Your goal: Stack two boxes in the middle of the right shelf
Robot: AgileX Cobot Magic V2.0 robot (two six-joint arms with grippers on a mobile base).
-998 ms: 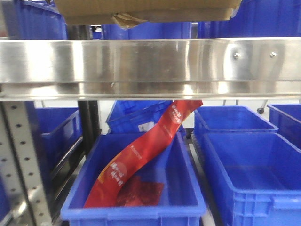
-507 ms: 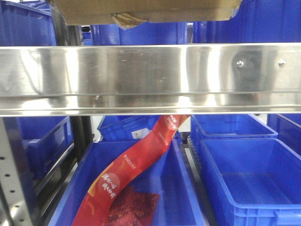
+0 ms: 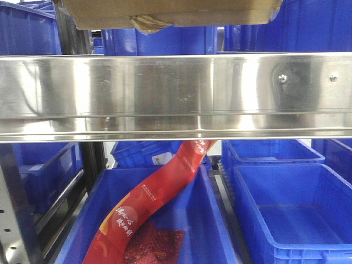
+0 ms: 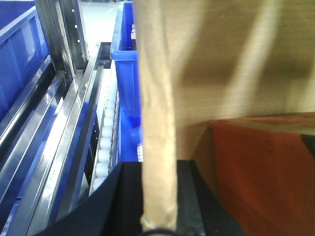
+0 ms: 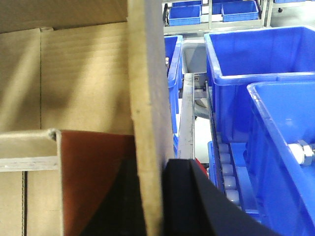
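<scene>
A tan cardboard box (image 3: 165, 12) hangs at the top of the front view, its underside above the shiny steel shelf lip (image 3: 176, 93). In the left wrist view my left gripper (image 4: 157, 196) is shut on the box's left wall (image 4: 155, 98), one black finger on each side of the cardboard. My right gripper (image 5: 150, 196) is shut on the opposite wall (image 5: 147, 98) in the same way. The box's open inside, with a reddish-brown flap (image 5: 93, 172), shows in both wrist views. Neither arm appears in the front view.
Blue plastic bins (image 3: 286, 203) sit under the shelf, one holding a red printed strip (image 3: 159, 190). More blue bins (image 3: 308, 27) stand behind the box at shelf level. A perforated upright (image 3: 16, 209) is at the left. White rollers (image 4: 103, 147) line the rack rails.
The shelf lip has grown larger and slid lower in the front view, as if the view came closer and rose. The box stays at the top edge, both grippers still holding it.
</scene>
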